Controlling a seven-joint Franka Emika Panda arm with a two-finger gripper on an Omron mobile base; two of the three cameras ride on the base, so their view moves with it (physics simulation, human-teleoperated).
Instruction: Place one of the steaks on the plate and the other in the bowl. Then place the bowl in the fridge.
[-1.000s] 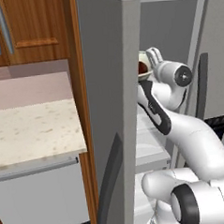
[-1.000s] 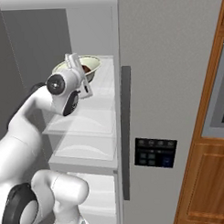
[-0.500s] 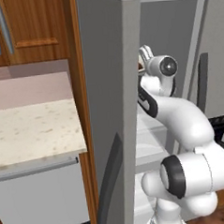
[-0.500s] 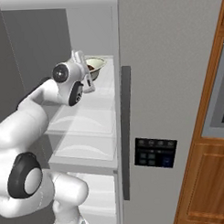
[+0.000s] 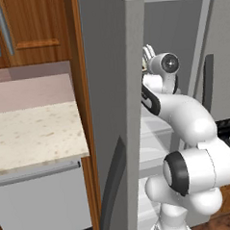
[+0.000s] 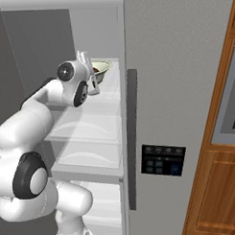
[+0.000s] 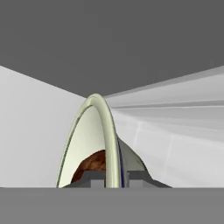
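Bowl (image 6: 101,69) on fridge shelf (image 6: 90,108)

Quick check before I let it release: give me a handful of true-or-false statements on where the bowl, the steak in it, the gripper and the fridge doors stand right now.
1. The small cream-white bowl is inside the tall grey fridge, over its upper shelf. True.
2. The gripper stands open, clear of the bowl. False: it is shut on the bowl's rim, one finger on each side of the wall.
3. A dark brown steak lies in the bowl. True.
4. Both fridge doors are shut. False: the left door is swung open; the door with the black control panel is shut.
5. The bowl holds the flat pinkish-red steak. False: the meat seen in it is the dark brown one.
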